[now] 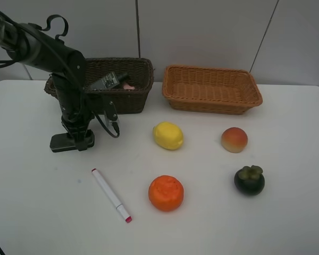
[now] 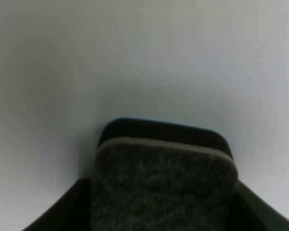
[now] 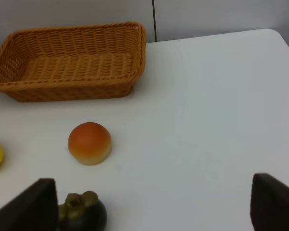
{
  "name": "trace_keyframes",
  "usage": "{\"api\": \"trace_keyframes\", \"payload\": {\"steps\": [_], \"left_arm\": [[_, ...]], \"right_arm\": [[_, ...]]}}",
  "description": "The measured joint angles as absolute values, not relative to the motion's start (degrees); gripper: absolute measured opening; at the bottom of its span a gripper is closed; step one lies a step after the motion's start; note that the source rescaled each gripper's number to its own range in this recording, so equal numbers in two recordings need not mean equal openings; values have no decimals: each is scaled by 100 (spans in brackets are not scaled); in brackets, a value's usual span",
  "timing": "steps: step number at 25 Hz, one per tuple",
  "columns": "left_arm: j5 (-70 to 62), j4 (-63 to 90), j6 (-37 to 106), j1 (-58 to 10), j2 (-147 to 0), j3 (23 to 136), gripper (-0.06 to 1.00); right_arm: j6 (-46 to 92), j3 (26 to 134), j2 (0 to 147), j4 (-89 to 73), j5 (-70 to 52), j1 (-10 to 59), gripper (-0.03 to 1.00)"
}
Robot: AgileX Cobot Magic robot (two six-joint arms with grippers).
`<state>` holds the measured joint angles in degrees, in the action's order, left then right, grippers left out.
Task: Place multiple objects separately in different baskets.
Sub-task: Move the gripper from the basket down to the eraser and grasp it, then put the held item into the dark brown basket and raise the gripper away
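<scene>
Eraser [image 1: 58, 142] flat on bench [image 1: 37, 212], in front of dark basket [image 1: 122, 101], left end. Left pincer [image 1: 77, 139] down over it, fingers [image 2: 65, 214] either side; clamped or not, can't tell. Right pincer [image 3: 153, 197] wide, nothing in it. Marker [image 1: 111, 195], lemon [image 1: 168, 135], orange [image 1: 166, 193] further out front of same basket.

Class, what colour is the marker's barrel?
White, with pink-red ends; the marker shows best in the exterior high view.

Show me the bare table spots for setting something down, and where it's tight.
Free: the table's front-left corner, left of the marker; the right strip beyond the peach and mangosteen. Tight: around the left gripper on the eraser by the dark basket, and between lemon and orange.
</scene>
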<state>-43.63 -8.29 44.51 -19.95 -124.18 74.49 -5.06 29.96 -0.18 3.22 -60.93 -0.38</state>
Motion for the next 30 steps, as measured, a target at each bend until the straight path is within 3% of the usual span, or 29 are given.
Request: {"api": "trace_keyframes", "payload": {"steps": [14,17,25,30], "left_arm": [[-5447,1462,4091,-1990,-11346,8925,58],[-5100,1330,4091,-1944,-11297,9434,58],[-2371,971,3862,-1660,-11598,9647,58],[-2319,950,2891,-1365,-12162,9647,58]], "right_arm": [[-506,2996,-18,322,-6093,-38,84],[-506,2996,-18,322,-6093,-38,84],[-506,2996,-18,322,-6093,-38,84],[-506,2996,-18,322,-6093,-38,84]]}}
